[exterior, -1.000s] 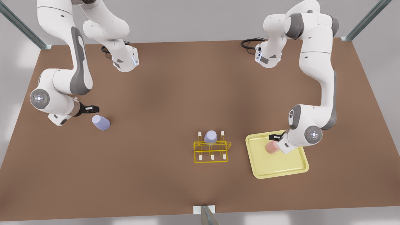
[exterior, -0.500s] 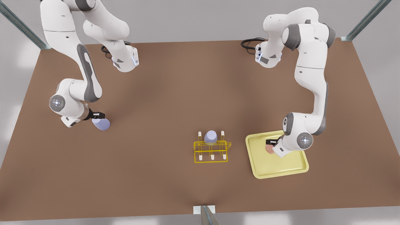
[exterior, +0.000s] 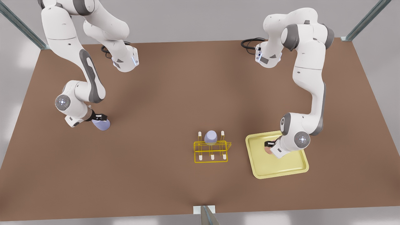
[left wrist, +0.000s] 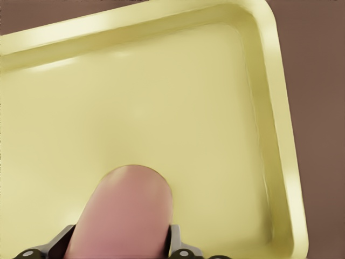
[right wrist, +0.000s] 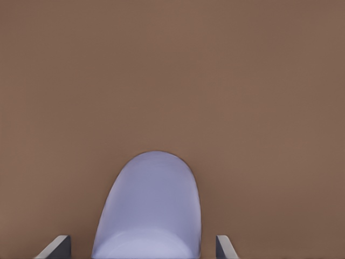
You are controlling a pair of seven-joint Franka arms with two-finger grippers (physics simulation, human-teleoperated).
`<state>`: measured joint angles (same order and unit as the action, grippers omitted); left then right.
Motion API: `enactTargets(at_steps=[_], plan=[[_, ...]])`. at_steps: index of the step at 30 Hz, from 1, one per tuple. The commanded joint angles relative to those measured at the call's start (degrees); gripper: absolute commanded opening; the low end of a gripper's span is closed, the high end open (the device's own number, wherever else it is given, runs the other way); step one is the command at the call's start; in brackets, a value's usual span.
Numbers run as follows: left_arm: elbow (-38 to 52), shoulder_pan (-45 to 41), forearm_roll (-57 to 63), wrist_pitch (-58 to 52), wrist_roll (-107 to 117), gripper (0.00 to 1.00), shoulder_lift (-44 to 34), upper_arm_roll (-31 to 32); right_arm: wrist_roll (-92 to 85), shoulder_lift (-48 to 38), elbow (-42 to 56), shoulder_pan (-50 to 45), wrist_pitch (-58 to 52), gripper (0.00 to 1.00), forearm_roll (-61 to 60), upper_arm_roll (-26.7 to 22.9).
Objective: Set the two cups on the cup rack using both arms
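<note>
Low: left claw (exterior: 269,145) straddles pink cup (left wrist: 126,213).

I work above a wide brown table (exterior: 175,93). Behind the table I see a plain grey wall (exterior: 193,18), with metal posts (exterior: 22,26) near its far corners.

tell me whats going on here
Two robot arms are each going for a cup. The left gripper is around the pink cup on the yellow tray, fingers close at its sides. The right gripper straddles the lavender cup on the table, fingers still apart. The rack already holds another lavender cup.
</note>
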<state>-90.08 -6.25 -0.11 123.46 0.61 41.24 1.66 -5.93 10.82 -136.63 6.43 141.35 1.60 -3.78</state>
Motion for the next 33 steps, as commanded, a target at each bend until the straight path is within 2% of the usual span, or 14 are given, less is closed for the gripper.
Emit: enactTargets(at_steps=[1, 13, 17, 18, 20, 21, 24, 30, 33], plan=[[0.08, 0.01, 0.11, 0.11, 1.67, 0.88, -0.11, 0.01, -1.72, 0.43, -0.39, -0.02, 4.37, 1.0, -0.11, 0.0], [0.34, -0.78, 0.11, -0.33, 3.08, 0.85, -0.28, -0.07, -2.86, 4.12, -2.32, -0.02, 10.79, 1.0, -0.11, 0.0], [2.72, -0.34, -0.24, -5.86, 5.89, 0.85, -1.42, 0.36, -2.86, 4.03, -2.5, -0.02, 10.88, 1.0, -0.11, 0.0], [2.8, -0.34, -0.24, -6.22, 6.07, 0.85, -1.95, 0.36, -2.86, 3.94, -2.5, -0.02, 10.88, 0.98, -0.11, 0.0], [3.07, -0.69, -0.24, -6.66, 6.51, 0.85, -2.92, 0.54, -3.03, 3.68, -2.5, -0.02, 10.88, 0.79, -0.11, 0.0], [3.68, -0.87, -0.07, -6.74, 8.0, 0.85, -2.92, 0.63, -3.03, 3.59, -2.5, -0.02, 10.79, 0.76, -0.11, 0.0], [11.24, -1.22, 0.02, -12.63, 18.45, 0.85, -2.74, 4.58, -3.65, 3.42, -2.41, 0.07, 10.7, 0.73, -0.11, 0.0], [24.59, -1.4, -5.69, -11.49, 25.22, 0.85, 1.73, 14.16, -4.0, 2.1, 1.19, -0.63, 8.15, 0.73, -3.53, 1.05], [26.1, -3.77, -5.69, -6.48, 27.86, 0.85, 4.29, 16.36, -3.83, 2.62, 6.11, -1.16, 7.19, 0.73, -11.35, 8.17]])
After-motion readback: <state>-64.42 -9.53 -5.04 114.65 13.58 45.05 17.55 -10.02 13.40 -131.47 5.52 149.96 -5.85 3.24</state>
